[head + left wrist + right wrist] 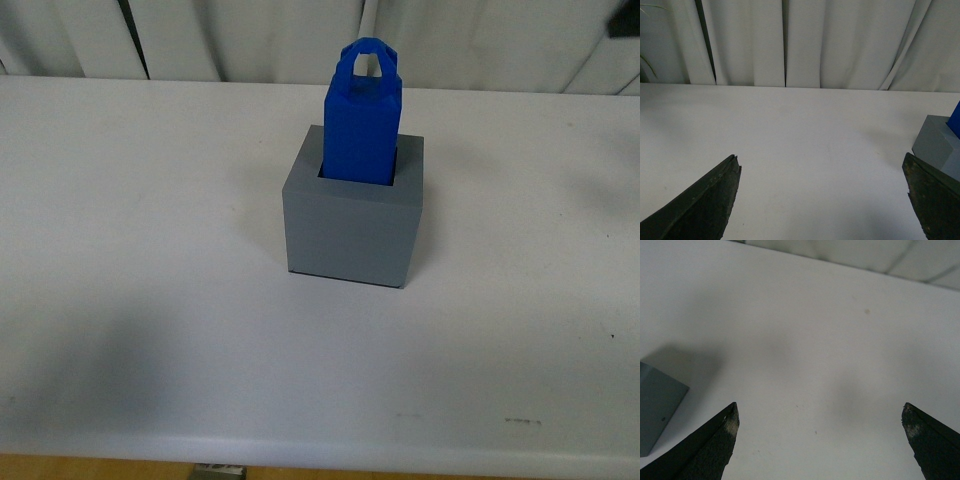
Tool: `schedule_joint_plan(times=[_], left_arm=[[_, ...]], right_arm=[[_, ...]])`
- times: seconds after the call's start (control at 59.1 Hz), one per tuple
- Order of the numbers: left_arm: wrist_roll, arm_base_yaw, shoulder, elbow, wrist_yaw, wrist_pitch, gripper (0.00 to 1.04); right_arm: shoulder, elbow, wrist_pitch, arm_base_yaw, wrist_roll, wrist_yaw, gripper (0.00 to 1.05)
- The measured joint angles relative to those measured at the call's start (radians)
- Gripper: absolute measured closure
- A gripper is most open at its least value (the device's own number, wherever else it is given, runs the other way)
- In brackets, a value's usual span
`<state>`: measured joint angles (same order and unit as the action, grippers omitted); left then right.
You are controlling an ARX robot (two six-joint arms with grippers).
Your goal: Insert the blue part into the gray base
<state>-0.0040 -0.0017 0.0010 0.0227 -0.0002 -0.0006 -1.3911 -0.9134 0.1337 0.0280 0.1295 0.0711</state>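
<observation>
While the bright blue loop-handled plastic block (362, 130) sits in the matte gray cube (350, 235), the left pincer (821, 165) and right pincer (820, 410) gape empty, the cube just outside each. A sideways swing could topple it.

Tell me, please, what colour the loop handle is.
Bright blue, like the blue part below; clearest in the front view.

The part (362, 125) stands upright in the top recess of the base (350, 235). The base sits mid-table (150, 300), with a curtain (250, 40) behind.
</observation>
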Motion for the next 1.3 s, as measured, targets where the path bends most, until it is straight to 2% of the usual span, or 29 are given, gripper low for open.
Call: schedule_joint_plan(times=[0.135, 0.321, 0.541, 0.558, 0.609, 0.643, 0.745, 0.778, 0.846, 0.981, 1.032, 1.151, 1.303], left_arm=[[0.000, 0.000, 0.000, 0.000, 0.000, 0.000, 0.06], [0.000, 0.000, 0.000, 0.000, 0.000, 0.000, 0.06], [0.000, 0.000, 0.000, 0.000, 0.000, 0.000, 0.06], [0.000, 0.000, 0.000, 0.000, 0.000, 0.000, 0.06], [0.000, 0.000, 0.000, 0.000, 0.000, 0.000, 0.06], [0.000, 0.000, 0.000, 0.000, 0.000, 0.000, 0.06], [0.000, 0.000, 0.001, 0.000, 0.000, 0.000, 0.06], [0.000, 0.000, 0.000, 0.000, 0.000, 0.000, 0.06], [0.000, 0.000, 0.000, 0.000, 0.000, 0.000, 0.06], [0.000, 0.000, 0.000, 0.000, 0.000, 0.000, 0.06], [0.000, 0.000, 0.000, 0.000, 0.000, 0.000, 0.06], [0.000, 0.000, 0.000, 0.000, 0.000, 0.000, 0.06], [0.000, 0.000, 0.000, 0.000, 0.000, 0.000, 0.06]], right_arm=[[0.097, 0.167, -0.090, -0.059, -0.031, -0.051, 0.09], [0.254, 0.403, -0.259, -0.082, -0.082, -0.166, 0.09], [0.314, 0.491, -0.305, -0.090, -0.122, -0.138, 0.10], [0.309, 0.500, -0.337, -0.093, -0.122, -0.126, 0.11], [0.290, 0.578, -0.575, -0.100, -0.124, -0.042, 0.19], [0.287, 0.627, -0.703, -0.100, -0.124, -0.020, 0.25], [0.312, 0.717, -0.931, -0.085, -0.124, -0.017, 0.39], [0.341, 0.734, -0.970, -0.060, -0.124, -0.065, 0.46], [0.396, 0.756, -0.972, -0.040, -0.124, -0.071, 0.59], [0.517, 0.823, -0.901, -0.031, -0.124, -0.071, 0.94], [0.550, 0.833, -0.880, -0.031, -0.124, -0.071, 1.03], [0.583, 0.874, -0.907, -0.031, -0.124, -0.071, 1.03], [0.670, 0.904, -0.824, -0.031, -0.124, -0.071, 1.03]])
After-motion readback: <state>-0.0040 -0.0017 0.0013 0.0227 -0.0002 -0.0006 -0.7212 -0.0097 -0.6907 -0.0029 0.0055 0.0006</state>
